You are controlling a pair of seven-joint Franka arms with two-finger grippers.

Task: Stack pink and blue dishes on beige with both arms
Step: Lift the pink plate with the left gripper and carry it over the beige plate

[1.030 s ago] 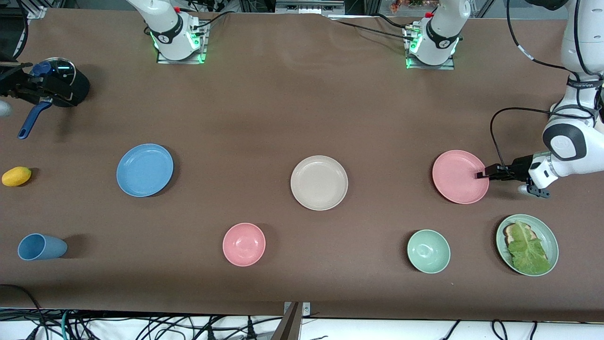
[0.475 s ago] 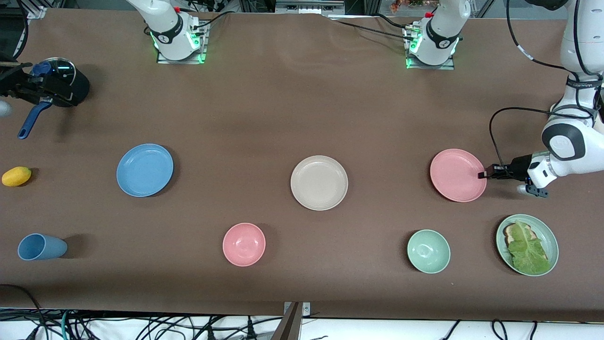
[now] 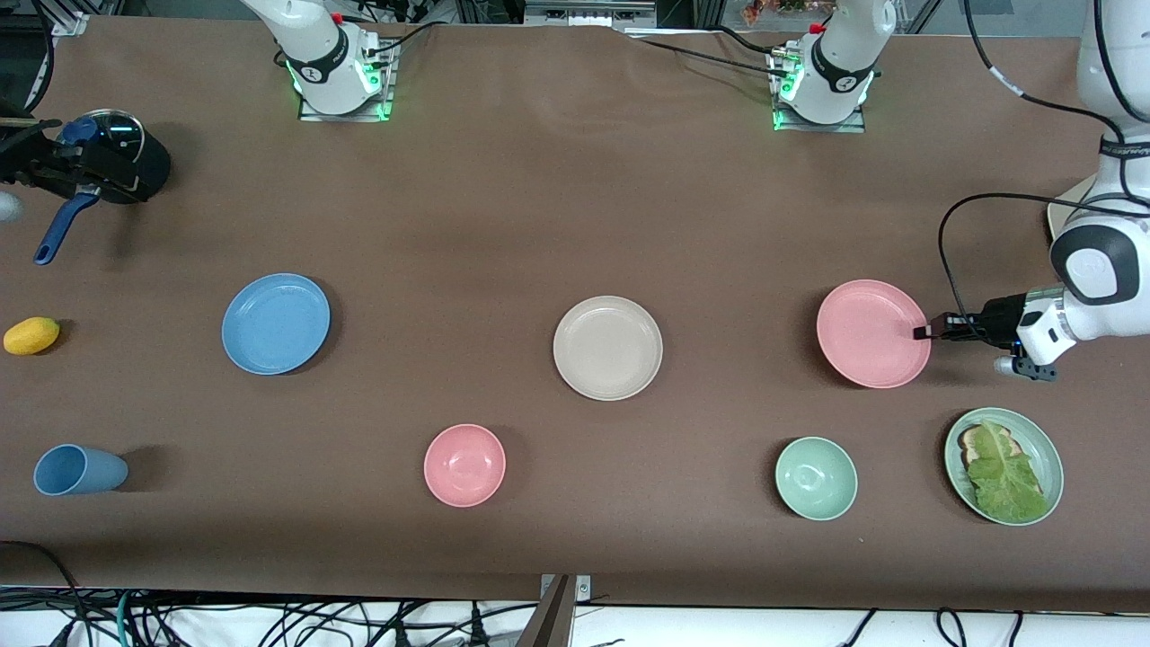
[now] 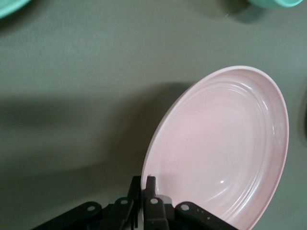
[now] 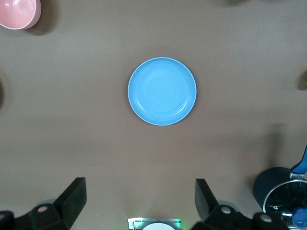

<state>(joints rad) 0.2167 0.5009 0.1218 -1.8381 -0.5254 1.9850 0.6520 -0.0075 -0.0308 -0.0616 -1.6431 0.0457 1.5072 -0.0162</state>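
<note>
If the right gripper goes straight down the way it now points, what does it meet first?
Probably the blue plate, or the table beside it. The open right gripper looks down with the plate ahead and nothing between; depth is unclear.

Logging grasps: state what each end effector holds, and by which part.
The left end effector pinches the pink plate by its rim. The right end effector, open above the blue plate, holds nothing.

Two white jointed robot arms with smooth rounded shells rise from square metal base plates lit by green lights, each base ringed by a dark grey band and topped with a small red button. Black cables loop along the left arm (image 3: 1101,270), which carries a dark grey round joint cap. Each wrist ends in a slim black gripper with silver screws.
</note>
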